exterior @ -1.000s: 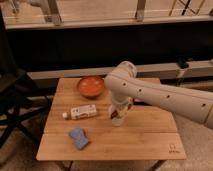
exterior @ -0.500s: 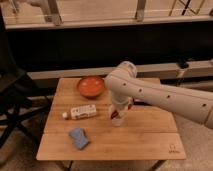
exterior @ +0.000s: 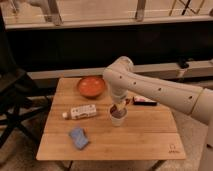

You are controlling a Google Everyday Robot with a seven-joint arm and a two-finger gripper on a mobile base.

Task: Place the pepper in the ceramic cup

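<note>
One gripper (exterior: 119, 106), unmoved over the last second, poised at the mouth of the ceramic cup (exterior: 118, 118), pepper (exterior: 122, 104) a dark red fleck at its tip, grip opening, release under way.

Dark red pepper (exterior: 120, 106) being released from jaws into upright off-white ceramic cup (exterior: 118, 118).

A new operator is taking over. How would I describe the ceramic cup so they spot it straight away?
Start at the wooden table and find its middle, just right of the white bottle lying on its side. The ceramic cup stands there, directly under the gripper. It is small, off-white and round, far smaller than the orange-red bowl farther back.
</note>
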